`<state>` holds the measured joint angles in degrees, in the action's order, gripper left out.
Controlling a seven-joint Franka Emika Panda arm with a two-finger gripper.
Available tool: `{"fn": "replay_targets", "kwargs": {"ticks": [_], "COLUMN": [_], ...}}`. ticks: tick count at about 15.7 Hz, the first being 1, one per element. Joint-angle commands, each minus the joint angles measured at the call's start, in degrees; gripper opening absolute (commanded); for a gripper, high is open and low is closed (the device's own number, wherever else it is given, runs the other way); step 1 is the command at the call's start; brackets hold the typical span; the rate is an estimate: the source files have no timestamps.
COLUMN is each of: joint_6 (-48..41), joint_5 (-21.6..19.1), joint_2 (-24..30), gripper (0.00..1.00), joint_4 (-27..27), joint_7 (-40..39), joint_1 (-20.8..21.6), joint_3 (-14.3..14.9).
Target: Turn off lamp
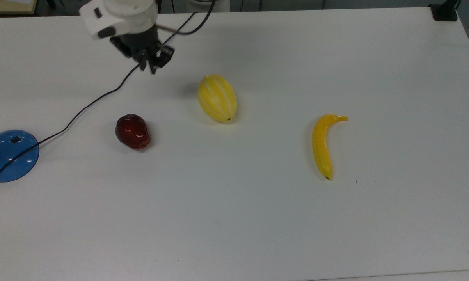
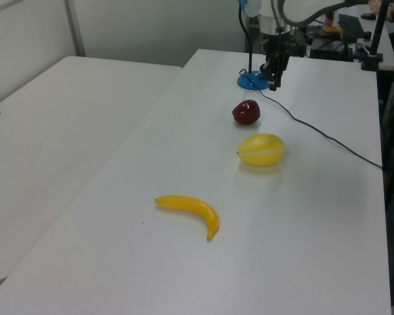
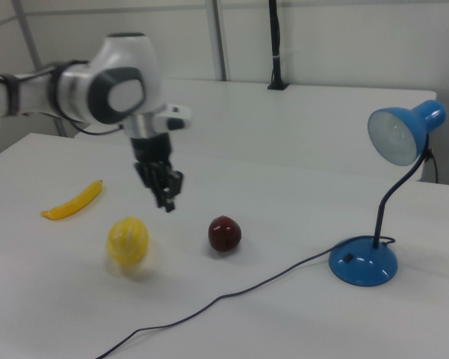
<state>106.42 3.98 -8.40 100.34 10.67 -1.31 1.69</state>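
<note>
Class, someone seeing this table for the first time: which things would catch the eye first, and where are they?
The blue lamp stands out at the right view's right, shade raised on a curved stem. The gripper hangs above the table between the striped yellow melon and the dark red apple, with a banana farther left.
</note>
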Motion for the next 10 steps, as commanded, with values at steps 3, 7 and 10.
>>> {"fn": "replay_targets", "kwargs": {"ticks": [3, 7, 10], "joint_6": [-4.5, -6.2, -7.3], "joint_5": [-1.5, -1.4, -1.3], "joint_2": [10.8, 11.4, 11.5], "gripper": [1.00, 1.00, 1.00], "joint_4": [7.6, 7.2, 7.1], "joint_7": [-2.9, -3.0, -2.6], "joint_1": [4.7, 4.4, 4.2], "joint_3": [0.2, 0.6, 0.6]}}
